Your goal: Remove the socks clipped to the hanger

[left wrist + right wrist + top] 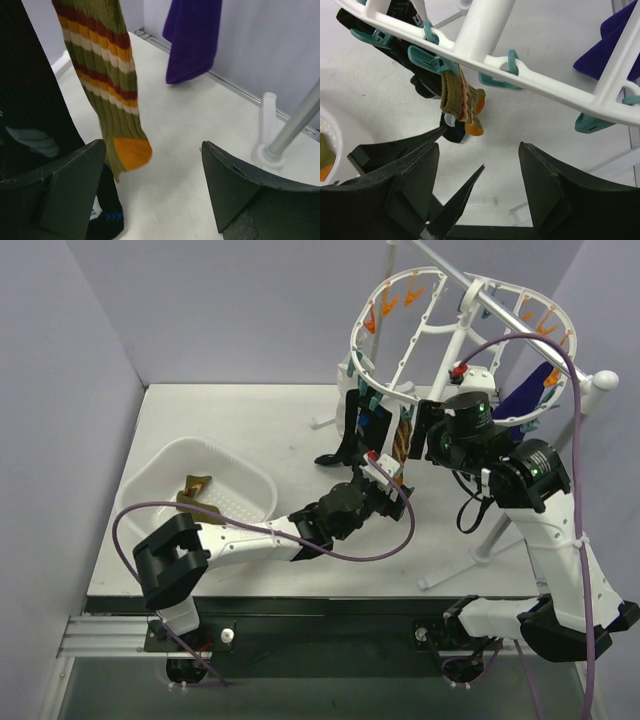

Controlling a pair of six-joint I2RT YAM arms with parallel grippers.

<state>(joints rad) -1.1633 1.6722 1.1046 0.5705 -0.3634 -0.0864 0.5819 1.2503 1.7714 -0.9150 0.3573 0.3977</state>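
Step in hand: freeing the olive ribbed fabric sock with orange, red and cream stripes (107, 85).

- It is pinched at the cuff by a teal plastic clip (427, 57) on the white plastic oval ring hanger (545, 82).
- Its long axis is vertical, with the cuff up and the orange toe pointing down.
- The left gripper (153, 145) has its jaws wide apart and holds nothing. The toe dangles just ahead, in line with the gap between the fingers, slightly toward one.
- The right gripper (479, 147) has its jaws apart and is empty. Clip and cuff sit ahead of it and above.
- Next move, as I judge it: the left jaws move forward to straddle the lower sock, close, then tug downward.
- Black fabric socks (25, 100) hang close beside the left gripper, and a dark purple sock (192, 40) hangs well ahead.
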